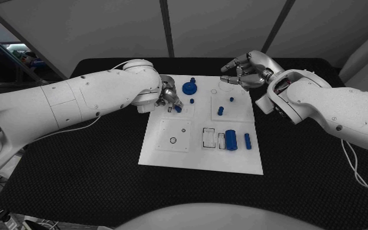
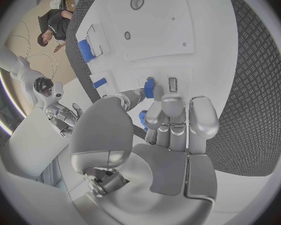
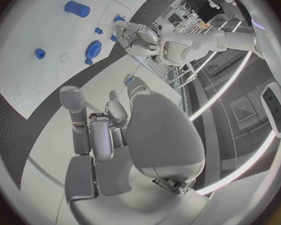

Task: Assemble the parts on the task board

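The left robot hand (image 1: 168,98) reaches in over the far left part of the task board (image 1: 176,155), fingers pointing down. Its fingertips (image 2: 154,92) pinch a small blue part (image 1: 178,109), which sits low against the board just under the hand. In the left wrist view the same blue part (image 2: 149,87) shows between the thumb and the other fingers, beside a small rectangular slot in the board.

The right robot hand (image 1: 244,73) hovers above the far right edge of the board, fingers loosely curled and apart, grasping nothing. In the right wrist view its fingers (image 3: 90,130) hang free over the board with nothing between them.

Just right of the left robot hand, at the far middle of the board, lies a round blue gear-like part (image 1: 189,87). Further right, in the far right panel, a small blue peg (image 1: 231,100) stands with a slightly larger blue peg (image 1: 220,111) just nearer. Toward the near right of the board, a thick blue cylinder (image 1: 231,140) lies beside a slimmer blue bar (image 1: 248,140), both lengthwise, near a rectangular recess. The near left panel holds a small dark ring (image 1: 173,140).

The white board lies in the middle of a black textured surface (image 1: 307,177).
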### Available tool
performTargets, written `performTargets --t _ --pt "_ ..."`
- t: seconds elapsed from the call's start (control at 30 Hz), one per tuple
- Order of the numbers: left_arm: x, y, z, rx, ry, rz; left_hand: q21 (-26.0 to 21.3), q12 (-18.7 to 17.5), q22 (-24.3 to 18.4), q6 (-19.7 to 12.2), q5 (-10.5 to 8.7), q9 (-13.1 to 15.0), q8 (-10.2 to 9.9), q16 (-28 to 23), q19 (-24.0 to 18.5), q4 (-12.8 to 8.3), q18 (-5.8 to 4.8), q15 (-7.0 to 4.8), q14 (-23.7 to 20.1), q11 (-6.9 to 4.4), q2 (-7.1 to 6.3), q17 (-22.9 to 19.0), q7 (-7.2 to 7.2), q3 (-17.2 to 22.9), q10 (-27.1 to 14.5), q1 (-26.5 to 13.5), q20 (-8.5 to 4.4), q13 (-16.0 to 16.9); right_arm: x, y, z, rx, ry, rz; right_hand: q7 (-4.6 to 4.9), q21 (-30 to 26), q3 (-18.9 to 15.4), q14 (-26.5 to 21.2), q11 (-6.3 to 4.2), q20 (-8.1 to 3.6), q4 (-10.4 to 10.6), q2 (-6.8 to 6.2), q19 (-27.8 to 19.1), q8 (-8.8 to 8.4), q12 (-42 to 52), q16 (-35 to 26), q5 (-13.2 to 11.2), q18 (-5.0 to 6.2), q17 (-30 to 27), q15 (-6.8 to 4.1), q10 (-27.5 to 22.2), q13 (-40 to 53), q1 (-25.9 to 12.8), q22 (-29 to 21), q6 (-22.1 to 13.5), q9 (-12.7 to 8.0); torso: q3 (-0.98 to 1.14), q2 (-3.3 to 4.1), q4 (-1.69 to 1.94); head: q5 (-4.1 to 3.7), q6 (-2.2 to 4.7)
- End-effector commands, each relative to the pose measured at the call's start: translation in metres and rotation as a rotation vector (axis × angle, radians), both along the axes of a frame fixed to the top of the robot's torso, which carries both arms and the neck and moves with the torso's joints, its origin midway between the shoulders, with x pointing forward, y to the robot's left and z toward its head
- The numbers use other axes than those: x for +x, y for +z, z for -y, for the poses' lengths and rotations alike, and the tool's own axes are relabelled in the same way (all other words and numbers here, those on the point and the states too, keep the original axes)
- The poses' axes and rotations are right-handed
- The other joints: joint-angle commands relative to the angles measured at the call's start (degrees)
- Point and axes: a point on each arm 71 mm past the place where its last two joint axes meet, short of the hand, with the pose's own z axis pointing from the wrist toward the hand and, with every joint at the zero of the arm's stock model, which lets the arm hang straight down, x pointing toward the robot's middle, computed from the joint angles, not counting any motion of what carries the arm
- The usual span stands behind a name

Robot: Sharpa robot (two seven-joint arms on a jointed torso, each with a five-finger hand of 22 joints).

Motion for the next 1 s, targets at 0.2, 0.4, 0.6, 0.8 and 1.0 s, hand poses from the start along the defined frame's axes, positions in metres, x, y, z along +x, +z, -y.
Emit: performTargets --t 0.2,0.4,0.6,0.8,1.0 --pt "0.0001 0.0015 -0.0003 0.001 0.009 0.017 0.37 0.12 0.15 0.15 0.24 0.09 0.28 0.21 0.39 -9.12 -1.94 -0.3 0.08 -0.13 0.6 0.05 -0.38 9.57 0.45 -0.18 -0.01 -0.07 -0.0001 0.0009 -0.0012 0.002 0.012 -0.001 -0.12 -0.1 0.19 3.56 0.06 0.03 -0.18 0.5 -0.38 0.37 -0.25 -0.26 0.26 0.52 6.5 -0.4 -0.47 -0.06 0.17 -0.06 -0.32 -0.07 0.01 0.01 0.01 -0.05 -0.05" --pt "-0.0009 -0.0016 -0.0004 0.007 0.003 0.004 0.34 0.03 0.12 0.18 0.26 0.13 0.33 0.2 0.37 -9.18 -1.93 -0.31 0.08 -0.14 0.51 0.03 -0.4 9.65 0.44 -0.31 -0.03 -0.19 -0.0002 0.0008 -0.0012 0.001 0.014 -0.003 -0.12 -0.1 0.19 3.56 0.06 0.03 -0.18 0.5 -0.38 0.37 -0.25 -0.26 0.26 0.52 6.5 -0.4 -0.47 -0.06 0.17 -0.06 -0.32 -0.07 0.01 -0.01 0.02 -0.09 -0.18" --pt "-0.0019 -0.0049 -0.0014 0.018 -0.005 -0.009 0.38 -0.04 0.19 0.19 0.24 0.18 0.39 0.21 0.42 -9.28 -1.94 -0.33 0.09 -0.16 0.31 0.05 -0.43 9.69 0.48 -0.53 -0.04 -0.28 -0.0003 0.0006 -0.0009 -0.001 0.014 -0.005 -0.12 -0.1 0.19 3.56 0.06 0.03 -0.18 0.5 -0.38 0.37 -0.25 -0.26 0.26 0.52 6.5 -0.4 -0.47 -0.06 0.17 -0.06 -0.32 -0.07 0.0 -0.03 0.0 -0.13 -0.28" --pt "-0.0025 -0.0061 -0.0022 0.026 -0.01 -0.012 0.47 0.03 0.34 0.35 0.2 0.25 0.51 0.22 0.5 -9.33 -1.97 -0.34 0.1 -0.2 0.14 0.06 -0.51 9.64 0.61 -0.82 -0.06 -0.21 -0.0002 0.0004 -0.0006 -0.002 0.015 -0.007 -0.12 -0.22 0.26 3.53 0.06 0.03 -0.19 0.52 -0.43 0.44 -0.27 -0.33 0.39 0.54 6.39 -0.4 -0.49 -0.11 0.14 -0.22 -0.3 -0.07 0.03 0.01 -0.01 -0.15 -0.29" --pt "-0.0026 -0.0065 -0.0021 0.029 -0.013 -0.013 0.6 0.13 0.58 0.63 0.13 0.33 0.71 0.23 0.63 -9.3 -2.02 -0.39 0.12 -0.3 -0.04 0.07 -0.67 9.44 0.84 -1.31 -0.09 -0.13 0.0 0.0002 -0.0004 -0.003 0.015 -0.008 -0.12 -0.22 0.26 3.53 0.06 0.03 -0.19 0.52 -0.43 0.44 -0.27 -0.33 0.39 0.54 6.39 -0.4 -0.49 -0.11 0.14 -0.22 -0.3 -0.07 0.0 0.02 -0.01 -0.17 -0.27"
